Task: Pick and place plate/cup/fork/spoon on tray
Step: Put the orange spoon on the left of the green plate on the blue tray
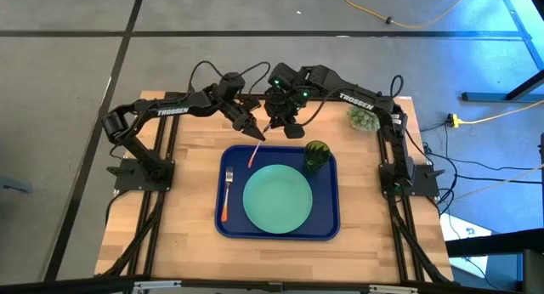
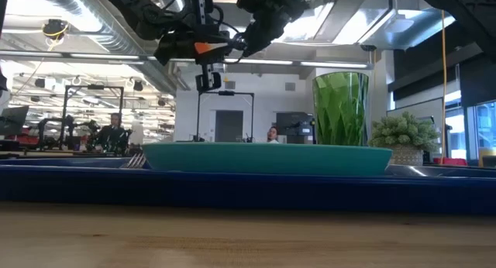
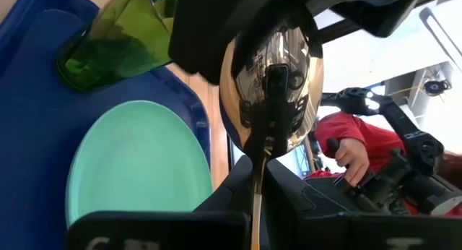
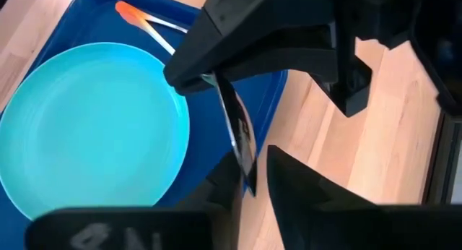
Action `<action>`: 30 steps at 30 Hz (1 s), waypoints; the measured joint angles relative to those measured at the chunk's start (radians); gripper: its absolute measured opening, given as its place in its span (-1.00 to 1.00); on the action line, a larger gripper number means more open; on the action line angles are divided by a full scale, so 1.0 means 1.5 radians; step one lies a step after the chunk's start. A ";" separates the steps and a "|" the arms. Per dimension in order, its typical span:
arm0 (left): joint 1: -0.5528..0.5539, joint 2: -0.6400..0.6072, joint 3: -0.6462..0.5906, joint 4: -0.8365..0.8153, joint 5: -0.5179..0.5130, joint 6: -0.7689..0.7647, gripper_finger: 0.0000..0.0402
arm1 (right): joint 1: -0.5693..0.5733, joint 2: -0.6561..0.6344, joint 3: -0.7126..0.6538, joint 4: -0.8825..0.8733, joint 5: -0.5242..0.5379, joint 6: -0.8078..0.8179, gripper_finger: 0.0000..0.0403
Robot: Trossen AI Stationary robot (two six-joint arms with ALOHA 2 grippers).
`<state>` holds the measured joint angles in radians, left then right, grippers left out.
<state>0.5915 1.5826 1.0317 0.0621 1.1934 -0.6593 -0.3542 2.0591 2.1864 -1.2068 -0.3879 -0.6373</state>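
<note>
Wood-topped table (image 1: 187, 243), open workshop behind with desks and a seated person (image 2: 114, 131) far back.

- Dark-blue tray (image 1: 327, 230) sits mid-table.
- Mint-green plate (image 1: 278, 199) lies flat in the tray's centre.
- Fork (image 1: 226, 192) lies in the tray just beside the plate on the left arm's side, orange handle toward the near edge.
- Dark-green cup (image 1: 315, 155) stands upright in the tray's far corner on the right arm's side, close to the plate's rim.
- Spiky pale-green ball plant (image 1: 364, 118) is on the bare wood beyond that corner.

Spoon (image 3: 271, 91) is not on the tray. It is in the air above the tray's far edge.

- Left gripper (image 1: 257, 138): fingers pressed together, pinching the spoon. The orange handle angles down toward the tray; the shiny bowl points to the other arm.
- Right gripper (image 4: 263, 185): just beside the left one, over the far edge. Its fingers are spread with the spoon's bowl, seen edge-on, between them. A gap shows on one side of the bowl; contact on the other side cannot be told.

Left wrist view also catches a person's hand (image 3: 354, 156) and red sleeve beyond the table, on a dark handle.
</note>
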 joint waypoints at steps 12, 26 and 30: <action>0.000 0.000 0.001 -0.024 -0.004 -0.008 -0.98 | 0.000 0.001 0.001 -0.003 0.001 0.004 -0.84; 0.000 0.000 0.001 -0.041 -0.033 0.005 -0.98 | 0.000 0.001 0.003 0.000 0.003 0.003 -0.51; 0.000 0.000 0.000 -0.042 -0.036 0.005 -0.98 | 0.000 0.001 0.003 -0.001 0.002 0.003 -0.51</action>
<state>0.5911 1.5829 1.0323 -0.0013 1.1393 -0.6521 -0.3546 2.0609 2.1902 -1.2076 -0.3856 -0.6331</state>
